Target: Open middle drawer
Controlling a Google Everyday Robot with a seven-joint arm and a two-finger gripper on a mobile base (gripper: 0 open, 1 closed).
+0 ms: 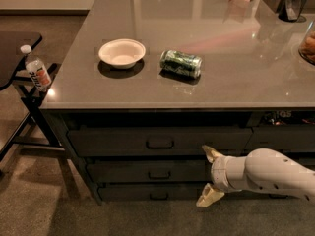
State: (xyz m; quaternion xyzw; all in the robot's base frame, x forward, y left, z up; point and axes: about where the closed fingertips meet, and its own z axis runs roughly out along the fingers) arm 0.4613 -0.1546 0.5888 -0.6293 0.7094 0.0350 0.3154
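- Three wide drawer fronts were stacked under the bench's near edge: the taller drawer front point(113, 141) on top, the middle drawer point(123, 172) below it, and the slimmest drawer front point(128, 193) at the bottom.
- The middle drawer looked shut, its small black loop handle point(159, 174) untouched at centre.
- The gripper point(209, 176) hung in front of the middle drawer's right part, to the right of the handle. Its fingers were spread wide, one at the drawer's top edge and one down by the slimmest front, holding nothing.
- The white arm point(275, 173) came in from the right edge.
- The glossy grey bench top point(236, 77) carried a white bowl point(122, 52) towards the near left corner, with a green can point(181, 63) on its side just right of it.
- A dark container point(294, 4) stood at the far right corner.
- Off the left edge, a water bottle point(36, 70) sat on a black stand point(24, 90).
- The floor point(44, 200) was dull brown.
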